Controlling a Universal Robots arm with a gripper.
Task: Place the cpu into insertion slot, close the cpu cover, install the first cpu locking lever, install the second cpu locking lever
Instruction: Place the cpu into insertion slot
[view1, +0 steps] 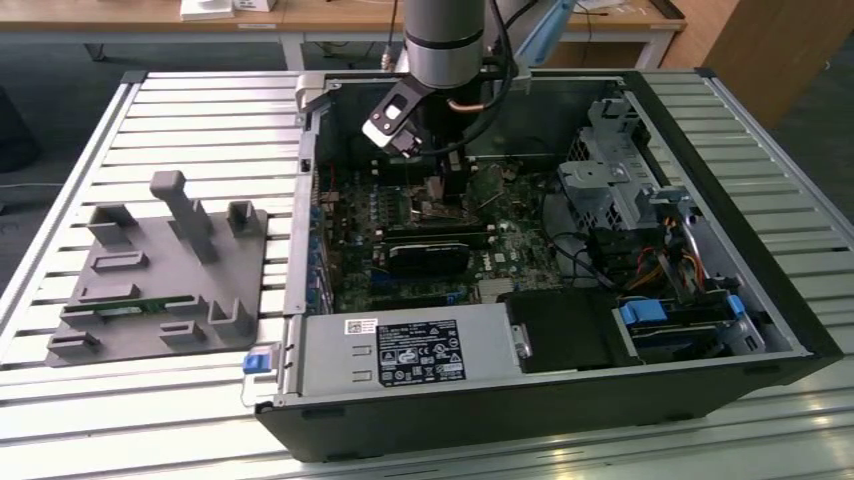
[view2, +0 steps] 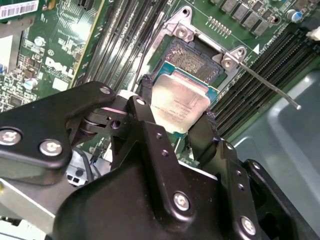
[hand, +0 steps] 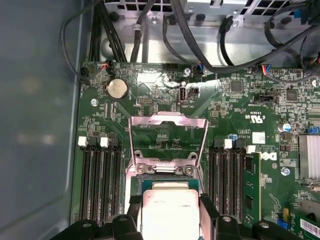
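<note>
The cpu (view2: 181, 100) (hand: 167, 215) is a pale silver square chip held between my gripper's two black fingers (view2: 145, 97). My gripper (view2: 177, 102) (hand: 169, 202) is shut on it and hovers just over the insertion slot (view2: 192, 56) (hand: 165, 179), whose dark pin field still shows past the chip's edge. The cpu cover (hand: 167, 117), a thin silver frame, stands swung open behind the slot. A thin metal locking lever (view2: 270, 85) juts out free beside the slot. In the exterior view my gripper (view1: 447, 185) reaches down into the open computer case (view1: 747, 300).
Long black memory slots (hand: 100, 180) (hand: 227, 180) flank the socket on both sides. A black graphics card (view1: 434, 250), a power supply (view1: 400, 350) and a drive cage (view1: 614, 180) crowd the case. A grey fixture (view1: 160, 270) lies on the slatted table at the exterior view's left.
</note>
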